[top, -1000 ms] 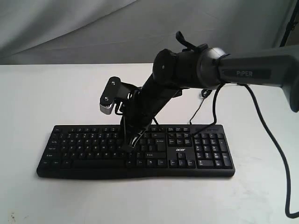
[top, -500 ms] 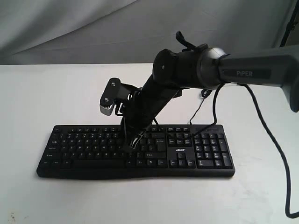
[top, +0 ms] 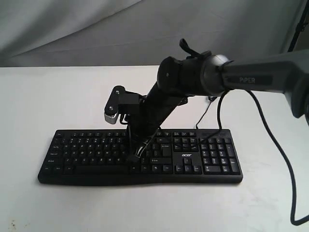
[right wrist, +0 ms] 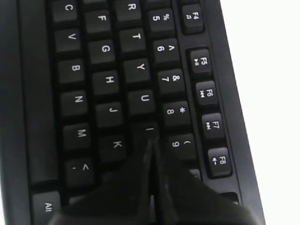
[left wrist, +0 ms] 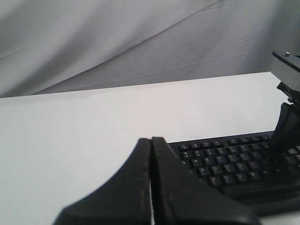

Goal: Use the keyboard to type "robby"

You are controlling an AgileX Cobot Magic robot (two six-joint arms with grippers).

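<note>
Right tool (right wrist: 150,140) is pinched together and empty, tip down on the acer keyboard (top: 91,152), which lies mid-worktop (top: 48,96), just past the I key (right wrist: 149,129). Looks like the "o" press; next it'd need to lift, then swing left and nearer to the B key (right wrist: 75,67).

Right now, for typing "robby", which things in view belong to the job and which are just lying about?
In the job:
keyboard
right gripper, shut, tip at the I key

Just there:
left gripper, shut, off the keys
white table
grey backdrop cloth
arm cable hanging at the right of the exterior view
</note>
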